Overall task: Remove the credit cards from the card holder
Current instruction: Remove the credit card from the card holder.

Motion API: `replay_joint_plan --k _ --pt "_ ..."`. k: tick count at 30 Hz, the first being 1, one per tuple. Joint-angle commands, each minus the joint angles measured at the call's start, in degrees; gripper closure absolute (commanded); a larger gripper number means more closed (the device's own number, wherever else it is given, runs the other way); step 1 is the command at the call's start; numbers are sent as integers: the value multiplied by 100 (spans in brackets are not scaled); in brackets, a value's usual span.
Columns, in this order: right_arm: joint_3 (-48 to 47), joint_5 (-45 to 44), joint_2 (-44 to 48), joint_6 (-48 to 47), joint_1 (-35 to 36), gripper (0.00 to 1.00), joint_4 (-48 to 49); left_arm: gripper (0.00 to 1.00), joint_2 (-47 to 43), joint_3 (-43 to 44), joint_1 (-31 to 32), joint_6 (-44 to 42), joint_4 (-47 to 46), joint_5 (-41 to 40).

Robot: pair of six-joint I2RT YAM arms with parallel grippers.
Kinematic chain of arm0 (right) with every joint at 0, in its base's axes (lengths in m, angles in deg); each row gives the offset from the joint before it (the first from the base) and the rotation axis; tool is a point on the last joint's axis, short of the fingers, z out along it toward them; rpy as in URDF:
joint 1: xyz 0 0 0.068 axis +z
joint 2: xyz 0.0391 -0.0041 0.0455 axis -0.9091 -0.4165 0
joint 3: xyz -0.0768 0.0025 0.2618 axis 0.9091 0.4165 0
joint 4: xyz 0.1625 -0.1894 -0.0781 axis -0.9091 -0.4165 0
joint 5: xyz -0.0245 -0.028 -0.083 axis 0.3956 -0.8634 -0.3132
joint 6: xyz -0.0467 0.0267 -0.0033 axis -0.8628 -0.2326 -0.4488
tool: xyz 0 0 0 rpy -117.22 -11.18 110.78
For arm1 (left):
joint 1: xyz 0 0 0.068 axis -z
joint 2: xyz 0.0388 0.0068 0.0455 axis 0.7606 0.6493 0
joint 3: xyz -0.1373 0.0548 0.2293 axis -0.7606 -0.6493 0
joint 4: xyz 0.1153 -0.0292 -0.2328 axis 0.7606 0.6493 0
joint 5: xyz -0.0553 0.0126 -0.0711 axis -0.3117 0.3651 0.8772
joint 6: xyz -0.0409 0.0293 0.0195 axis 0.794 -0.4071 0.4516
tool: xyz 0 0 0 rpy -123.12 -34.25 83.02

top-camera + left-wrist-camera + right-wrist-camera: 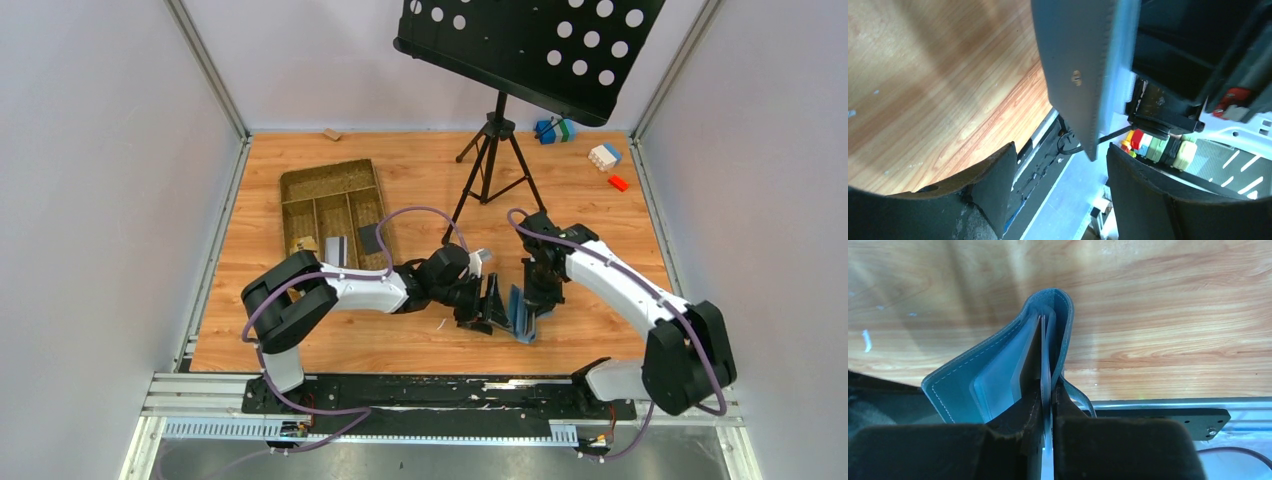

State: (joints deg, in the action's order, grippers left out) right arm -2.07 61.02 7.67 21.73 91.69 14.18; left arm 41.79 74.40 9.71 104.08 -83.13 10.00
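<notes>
Blue card holder (pixel 521 318) is held on edge, half-open, low over the table (pixel 400 340), in the lower middle of the overhead view between the two arms. The right pincer (pixel 537 300) is clenched on a thin inner leaf, fingers (pixel 1118 445) pressed tight, with the blue cover splaying to the left in its wrist view. The left pincer (pixel 488 306) stands released, its fingers (pixel 993 185) spread either side of the holder's cover. Upper left, a brown tray (pixel 330 185) holds a grey card (pixel 336 246) and a dark card (pixel 370 238) at its near end.
</notes>
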Motion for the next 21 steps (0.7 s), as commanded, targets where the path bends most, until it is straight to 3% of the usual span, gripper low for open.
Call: replay_joint_plan --k 1,8,14,18,21 --pt "-191 -318 -462 155 117 100 -101 27 330 468 46 -256 12 161" --pt "-391 298 -953 -163 153 100 190 26 654 642 45 -405 124 256" --pt "-236 1337 -945 -416 156 87 650 27 826 911 46 -583 464 309" --pt "-196 1384 -847 -468 147 70 804 27 776 791 41 -608 507 265" --pt "-261 1379 -889 -519 152 66 797 27 693 738 30 -613 513 229"
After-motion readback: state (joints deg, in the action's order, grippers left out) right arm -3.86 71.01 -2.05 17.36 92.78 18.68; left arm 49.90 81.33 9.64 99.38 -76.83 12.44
